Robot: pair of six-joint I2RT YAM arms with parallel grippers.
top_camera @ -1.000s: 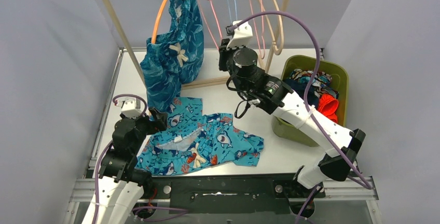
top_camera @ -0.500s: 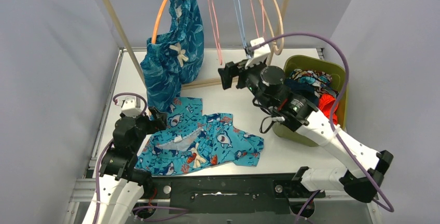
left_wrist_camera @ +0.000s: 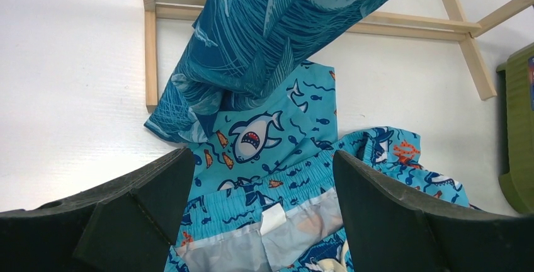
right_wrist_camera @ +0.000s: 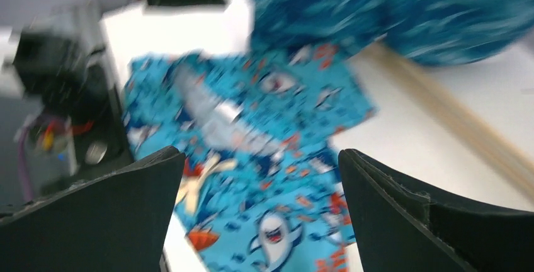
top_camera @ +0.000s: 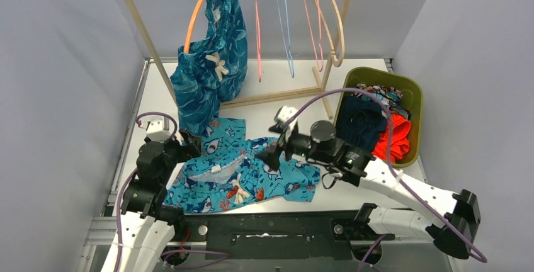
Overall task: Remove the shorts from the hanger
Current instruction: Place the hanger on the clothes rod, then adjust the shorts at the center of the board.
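Teal leaf-print shorts (top_camera: 211, 64) hang from an orange hanger (top_camera: 194, 20) on the rail, their lower hem reaching the table. Turquoise shark-print shorts (top_camera: 245, 174) lie flat on the table. My left gripper (top_camera: 189, 145) stands open at their left edge, just under the hanging pair. In the left wrist view the gripper (left_wrist_camera: 261, 190) frames the waistband of the shark shorts (left_wrist_camera: 277, 140), with the teal shorts (left_wrist_camera: 283, 26) above. My right gripper (top_camera: 269, 152) hovers open over the shark shorts' right half. The right wrist view is blurred; the gripper (right_wrist_camera: 261, 203) is empty over the shark print (right_wrist_camera: 264, 158).
A green bin (top_camera: 412, 96) at the right holds navy (top_camera: 362, 121), orange-red (top_camera: 390, 140) and multicolour (top_camera: 378, 92) shorts. Bare pink (top_camera: 257, 26), blue (top_camera: 286, 26) and peach (top_camera: 334, 20) hangers hang on the rail. The wooden rack base (top_camera: 271, 98) crosses the table behind the shorts.
My right arm swung down from the bare hangers to over the shark-print shorts, and its jaws opened. The bare hangers swung back to hang straight. The left arm stayed put.
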